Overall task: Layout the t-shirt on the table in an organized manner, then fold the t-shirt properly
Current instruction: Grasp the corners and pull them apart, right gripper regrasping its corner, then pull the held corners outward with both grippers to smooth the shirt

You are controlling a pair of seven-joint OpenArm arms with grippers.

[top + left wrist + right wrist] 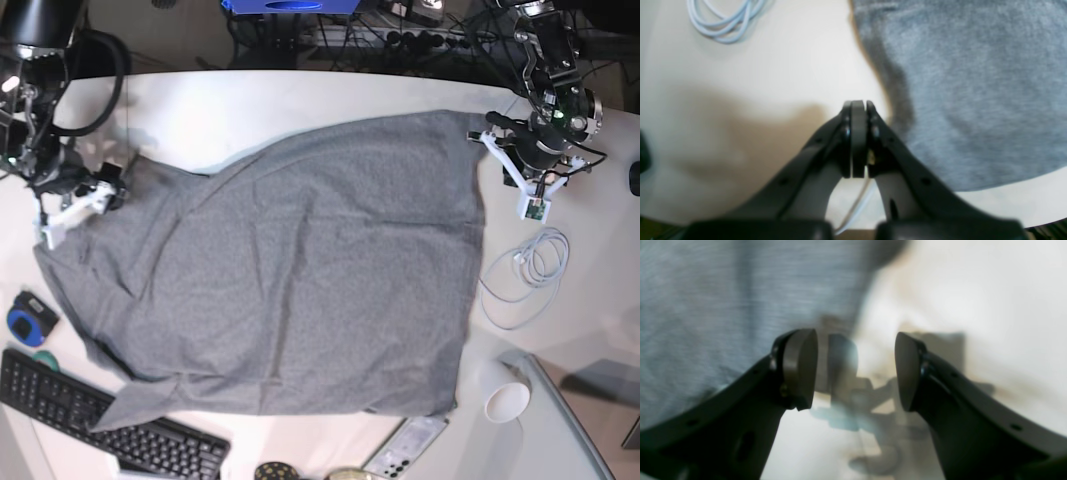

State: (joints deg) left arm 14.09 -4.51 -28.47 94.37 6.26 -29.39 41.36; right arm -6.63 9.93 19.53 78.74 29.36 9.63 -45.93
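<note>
The grey t-shirt (300, 270) lies spread over the white table (240, 110), with creases near its left side and a bunched lower-left corner. My left gripper (858, 104) is shut with nothing between its pads, just off the shirt's (973, 93) edge over bare table (780, 66); in the base view it (533, 207) hangs right of the shirt's far right corner. My right gripper (855, 370) is open and empty, with the shirt (723, 306) to its left and table (990, 306) to its right. In the base view it (68, 215) sits at the shirt's left edge.
A coiled white cable (525, 270) (723, 23) lies right of the shirt. A white cup (505, 398) and a grey-glass panel (580, 420) stand at the near right. A black keyboard (100, 430), a blue round item (28, 318) and a phone (405, 445) line the near edge.
</note>
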